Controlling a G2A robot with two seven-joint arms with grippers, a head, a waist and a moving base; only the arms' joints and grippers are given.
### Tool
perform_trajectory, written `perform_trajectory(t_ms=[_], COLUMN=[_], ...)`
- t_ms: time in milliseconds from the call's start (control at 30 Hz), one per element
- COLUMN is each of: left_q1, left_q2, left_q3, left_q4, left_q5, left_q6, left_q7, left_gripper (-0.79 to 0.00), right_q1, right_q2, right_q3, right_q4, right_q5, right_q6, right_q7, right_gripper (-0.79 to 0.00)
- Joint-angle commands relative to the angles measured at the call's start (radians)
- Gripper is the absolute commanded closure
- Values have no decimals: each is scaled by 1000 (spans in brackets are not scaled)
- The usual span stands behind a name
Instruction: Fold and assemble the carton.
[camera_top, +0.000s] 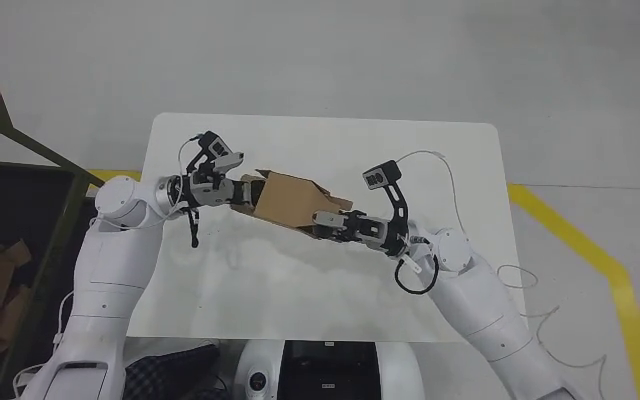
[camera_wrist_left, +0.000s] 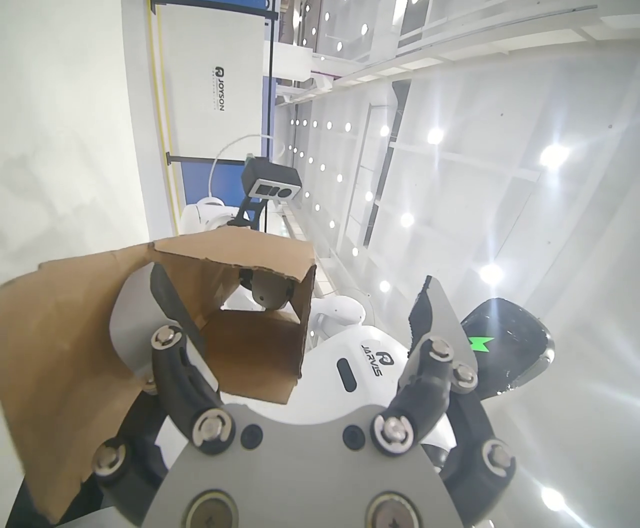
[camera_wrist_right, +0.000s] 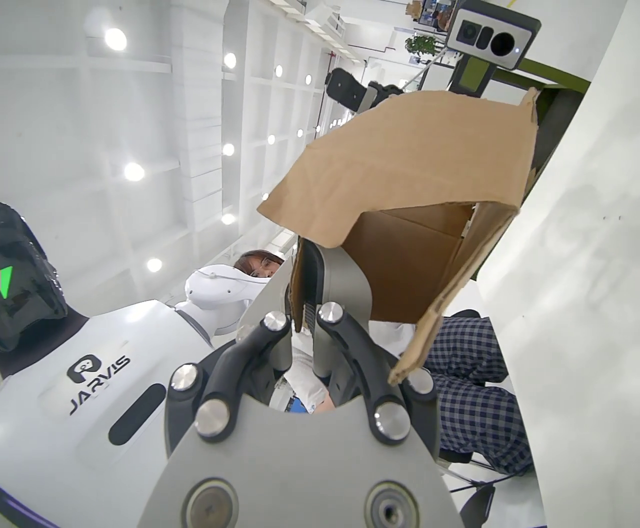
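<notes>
Carton (camera_top: 288, 200), brown and half-opened, held over the middle of the white table (camera_top: 440, 150). Right end wall pinched in the clenched right gripper (camera_wrist_right: 305, 270); left gripper (camera_wrist_left: 292, 285) splayed wide, one finger against the left end flap. Probably mid-squaring; next, likely folding end flaps inward.

Wall panel (camera_wrist_left: 215, 85) carries print, perhaps logo.
</notes>
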Motion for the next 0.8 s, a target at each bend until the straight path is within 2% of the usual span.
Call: perform_trajectory(t_ms=[0, 200, 500, 767], left_q1=[-13, -57, -86, -101], left_q2=[1, 0, 7, 31], left_q3=[0, 15, 93, 142], left_q4=[18, 76, 80, 68], left_q5=[-16, -84, -137, -229], left_q6=[-14, -45, -42, -48], left_q7=[-38, -135, -135, -135], left_gripper=[-785, -785, -785, -785], right_q1=[16, 65, 99, 114], right_q2=[-3, -16, -41, -54], right_q3=[-4, -26, -67, -75], right_q4=[31, 105, 171, 207], right_q5=[30, 55, 114, 147], right_q6=[-3, -8, -31, -27], right_q7=[31, 85, 117, 154], right_gripper=[0, 0, 0, 0])
